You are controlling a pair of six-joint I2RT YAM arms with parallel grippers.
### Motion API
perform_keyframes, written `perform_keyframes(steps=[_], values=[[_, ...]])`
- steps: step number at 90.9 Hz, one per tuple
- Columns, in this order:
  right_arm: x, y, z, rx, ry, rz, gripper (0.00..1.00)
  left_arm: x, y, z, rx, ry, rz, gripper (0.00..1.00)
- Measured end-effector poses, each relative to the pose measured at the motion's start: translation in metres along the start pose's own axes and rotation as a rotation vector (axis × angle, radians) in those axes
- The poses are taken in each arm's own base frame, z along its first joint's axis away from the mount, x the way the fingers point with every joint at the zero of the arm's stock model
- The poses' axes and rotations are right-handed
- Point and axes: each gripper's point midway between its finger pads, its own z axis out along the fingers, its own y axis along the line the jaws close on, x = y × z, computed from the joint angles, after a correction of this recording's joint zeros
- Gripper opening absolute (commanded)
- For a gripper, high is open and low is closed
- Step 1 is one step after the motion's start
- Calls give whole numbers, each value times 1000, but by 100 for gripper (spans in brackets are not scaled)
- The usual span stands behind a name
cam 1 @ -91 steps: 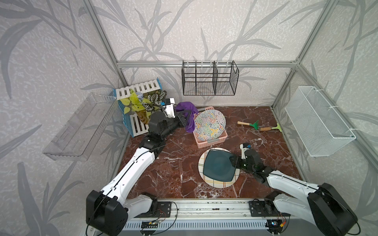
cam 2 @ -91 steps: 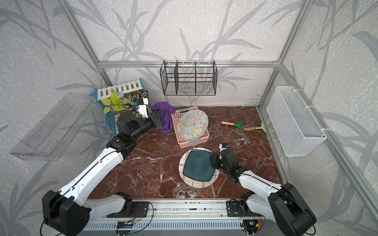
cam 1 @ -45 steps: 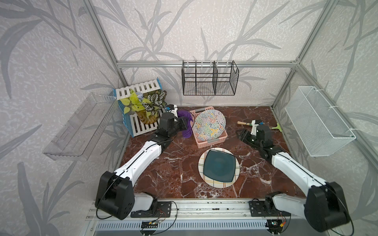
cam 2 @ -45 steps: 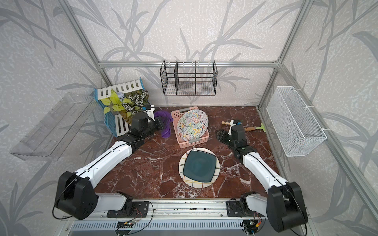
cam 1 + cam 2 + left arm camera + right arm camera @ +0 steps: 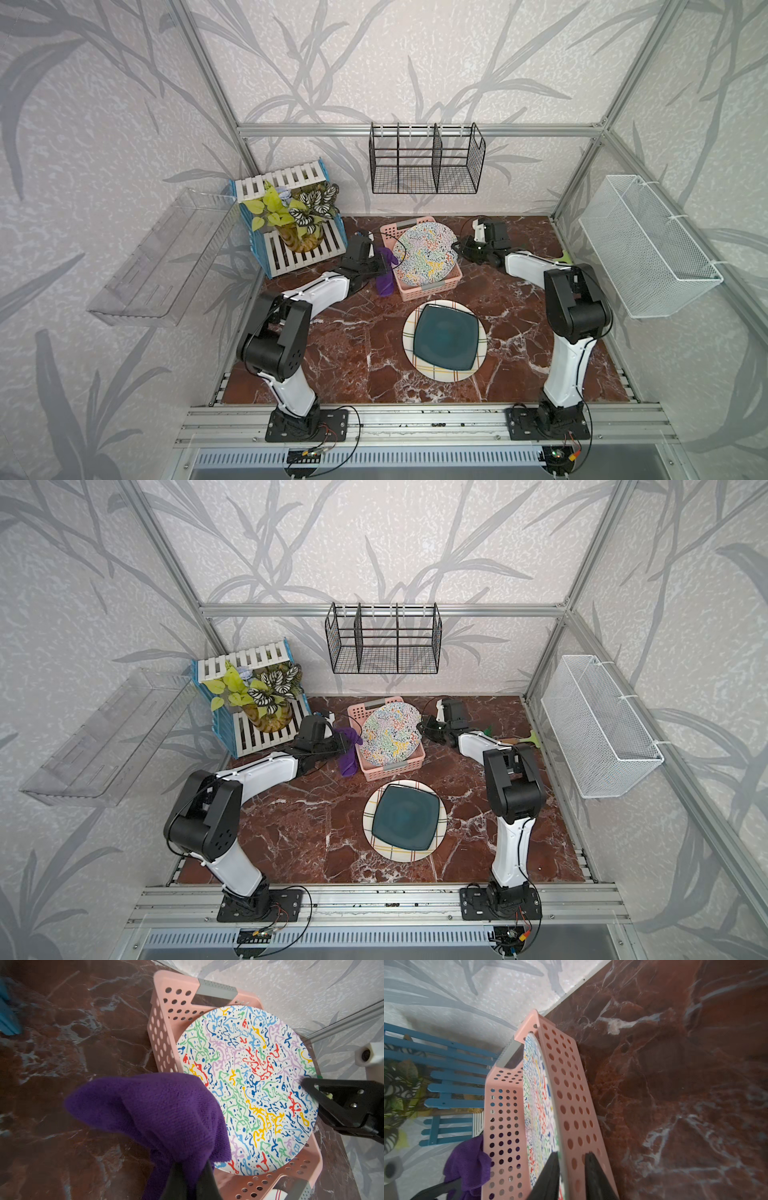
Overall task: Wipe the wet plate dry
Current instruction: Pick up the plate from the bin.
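A round plate (image 5: 424, 253) (image 5: 390, 733) speckled in many colours leans tilted in a pink perforated basket (image 5: 428, 286) (image 5: 164, 1022). My left gripper (image 5: 380, 266) (image 5: 191, 1178) is shut on a purple cloth (image 5: 155, 1109) (image 5: 348, 756), which hangs at the plate's left edge, beside the basket wall. My right gripper (image 5: 457, 248) (image 5: 571, 1157) is at the plate's right edge. Its jaws are open astride the rim, one finger on the patterned face (image 5: 537, 1105), the other over the outside of the basket wall (image 5: 566, 1084).
A dark teal square plate (image 5: 444, 343) lies on a round plaid plate (image 5: 444, 376) at the front centre. A blue-and-white crate with potted plants (image 5: 291, 232) stands back left. Green tools (image 5: 565, 257) lie behind the right arm. A black wire rack (image 5: 426, 162), white mesh basket (image 5: 648, 245) and clear shelf (image 5: 162, 257) hang on the walls.
My right arm left the front plates, swung to the back and brought its open jaws to the speckled plate's right edge. My left arm lowered the cloth to the basket's left side.
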Motion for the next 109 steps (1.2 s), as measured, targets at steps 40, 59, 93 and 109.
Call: perform_keyframes(steps=[40, 59, 93, 109], values=[[11, 41, -1, -96, 35, -42, 33, -3, -17, 4, 96, -5, 20, 0], [34, 54, 22, -107, 77, -46, 10, -3, -19, 3, 109, -4, 21, 0], [37, 70, -14, -139, 48, -23, 0, -57, -82, -91, 276, -184, 59, 0], [32, 124, -64, -290, -44, 26, 0, -86, -154, -131, 408, -277, 159, 0]])
